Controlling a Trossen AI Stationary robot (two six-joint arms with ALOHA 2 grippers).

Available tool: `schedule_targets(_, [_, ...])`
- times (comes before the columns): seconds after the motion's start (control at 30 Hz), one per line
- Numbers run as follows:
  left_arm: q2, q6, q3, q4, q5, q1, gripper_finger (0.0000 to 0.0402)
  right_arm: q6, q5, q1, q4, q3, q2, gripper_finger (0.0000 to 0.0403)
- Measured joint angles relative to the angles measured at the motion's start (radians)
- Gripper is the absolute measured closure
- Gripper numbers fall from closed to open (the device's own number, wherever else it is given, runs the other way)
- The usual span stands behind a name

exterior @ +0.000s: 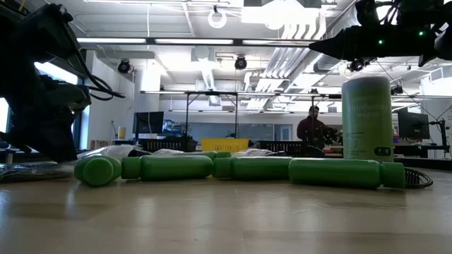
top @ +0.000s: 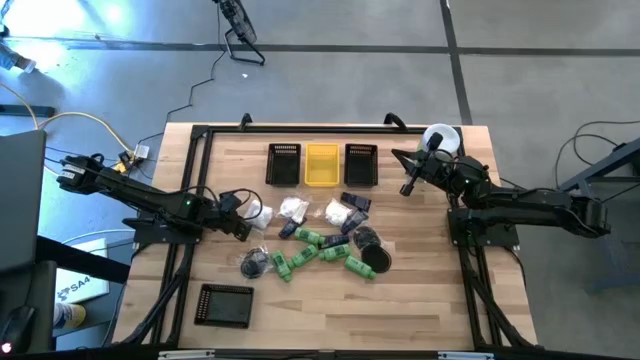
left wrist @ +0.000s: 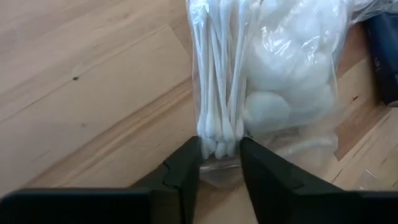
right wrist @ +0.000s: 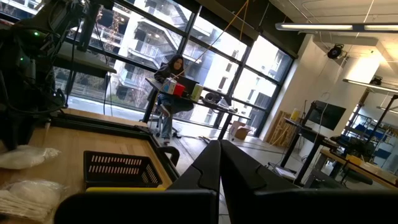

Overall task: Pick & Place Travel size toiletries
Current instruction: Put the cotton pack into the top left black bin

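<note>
The travel size toiletries lie mid-table: green bottles (top: pixel 320 250), white packets (top: pixel 293 208), dark tubes (top: pixel 355 203) and black round pieces (top: pixel 375 258). At the left end of the group lies a clear packet of cotton swabs and cotton balls (left wrist: pixel 261 81), flat on the wood. My left gripper (left wrist: pixel 219 171) is down at that packet's near end, closing on it. My right gripper (right wrist: pixel 221 168) hangs shut and empty above the table's far right (top: pixel 408 185). My left gripper is about to pinch the packet's end (left wrist: pixel 219 163) between its two fingers (left wrist: pixel 186 168), where the swab tips bunch together. The fingers slant down from the table's left side and lie along the packet. The packet rests flat on the table.
Two black bins (top: pixel 284 164) (top: pixel 360 165) and a yellow bin (top: pixel 321 165) stand in a row at the far edge. Another black bin (top: pixel 226 305) sits at the near left. A pale-green cylinder with a white lid (top: pixel 440 140) stands at the far right.
</note>
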Motion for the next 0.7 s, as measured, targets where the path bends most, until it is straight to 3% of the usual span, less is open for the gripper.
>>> schedule_targets(0.2, [0.0,0.0,-0.001,0.003,-0.006,0.0,0.0387,0.008,0.0,0.0,0.0,0.0,0.0,0.0401])
schedule_targets(0.43, [-0.001,0.009,-0.003,0.061,-0.036,0.0,0.0383,0.01,0.0,0.0,0.0,0.0,0.0,0.0401])
schedule_targets(0.57, [-0.008,0.121,0.024,0.157,-0.056,0.0,0.0394,0.01,0.0,0.0,0.0,0.0,0.0,0.0401])
schedule_targets(0.7, [-0.008,0.175,0.053,0.148,-0.058,0.0,0.0394,0.011,0.0,0.0,0.001,0.0,0.0,0.0401])
